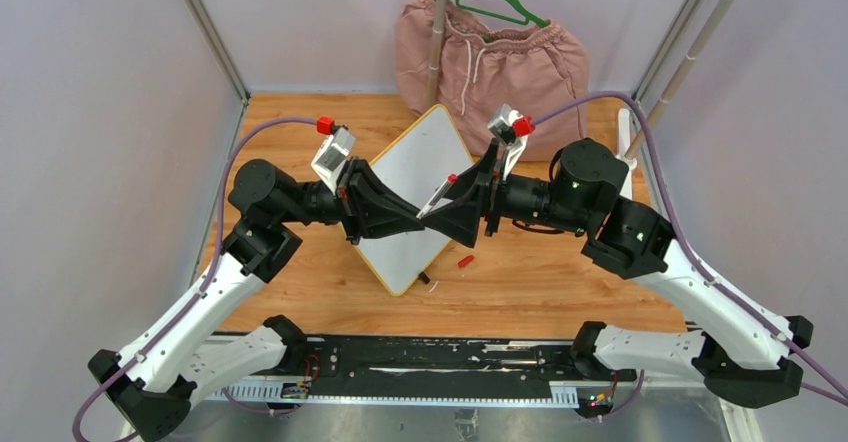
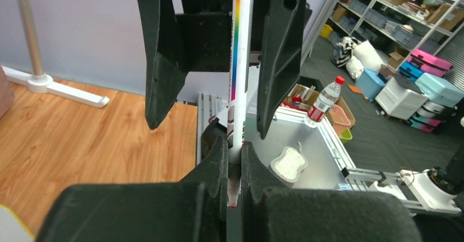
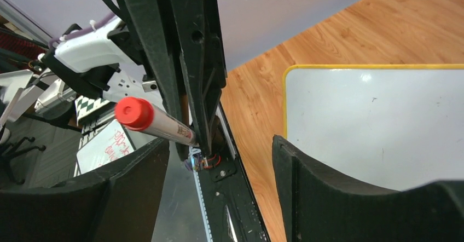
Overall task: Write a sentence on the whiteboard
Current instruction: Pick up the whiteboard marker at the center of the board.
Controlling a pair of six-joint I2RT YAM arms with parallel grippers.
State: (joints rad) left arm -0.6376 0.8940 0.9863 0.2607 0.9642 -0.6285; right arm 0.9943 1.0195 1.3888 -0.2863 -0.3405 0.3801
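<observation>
The whiteboard [image 1: 420, 157] lies diagonally on the wooden table, white with a yellow rim; one corner of it [image 3: 372, 121] shows in the right wrist view. The sentence is out of view, and the board surface I can see is plain white. Both grippers meet above the board's middle. My left gripper [image 1: 422, 218] [image 2: 234, 149] is shut on a white marker [image 1: 438, 198] [image 2: 238, 61] near its bare red tip. The marker's red back end [image 3: 134, 113] points at my right gripper [image 1: 447, 202] [image 3: 219, 149], which is open, its fingers [image 2: 164, 61] on either side of the barrel without touching it.
A small red cap [image 1: 465, 260] lies on the wood just right of the board's near corner. At the back, pink shorts [image 1: 490, 57] on a green hanger lean against a rack pole [image 1: 437, 32]. Metal frame posts stand at the table's back corners.
</observation>
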